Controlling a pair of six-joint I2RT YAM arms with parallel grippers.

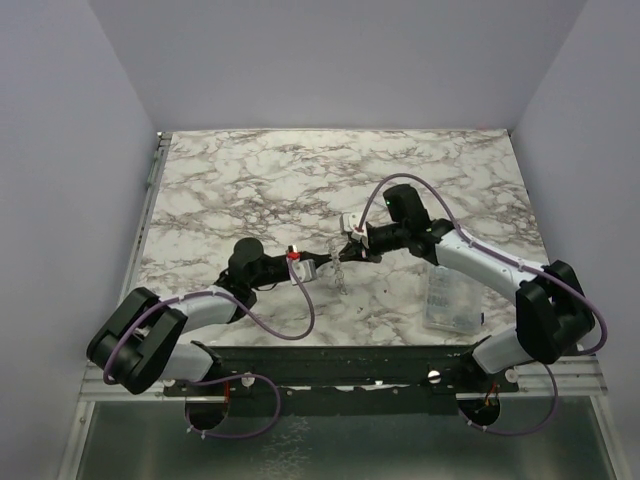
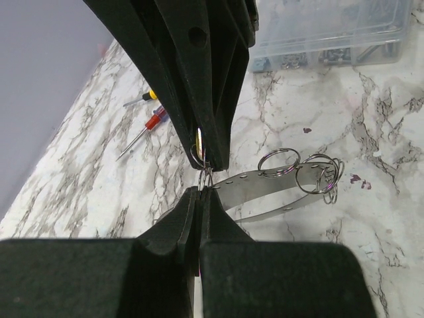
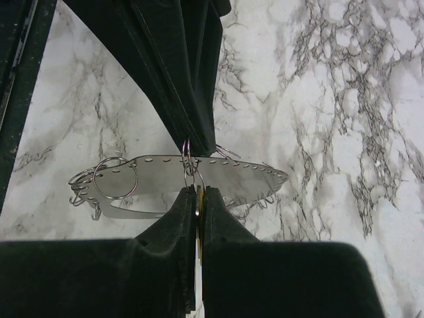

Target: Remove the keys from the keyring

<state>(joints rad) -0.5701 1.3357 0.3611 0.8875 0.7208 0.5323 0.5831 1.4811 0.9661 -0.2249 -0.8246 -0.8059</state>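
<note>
Left end effector (image 2: 204, 192) has its two fingers pressed tight together, and it is pinching a small ring (image 2: 205, 177) of thin wire right at its tips. Right end effector (image 3: 199, 192) comes in from the other side, tip to tip with the left one, and its fingers are shut on a tiny flat golden key (image 2: 199, 141). The key looks hooked on that same small ring, so the two end effectors are almost touching each other. Just past the left tips and a bit to their right, the big grey keyring (image 2: 265, 189) hangs from the small ring. It is a flat metal hoop with little holes and a few more wire rings on it, and its far end is low by the desk (image 1: 250, 180). I think the step now is getting the key off its ring. Next, I think one end effector must hold firm while the other slides and turns the key around the wire to the gap. That needs slow, tiny moves, because the wire is thin and could slip out. Further off past the left end effector lie two screwdrivers (image 2: 154, 122), and a clear box (image 1: 452, 300) sits on the desk beyond the right arm.
</note>
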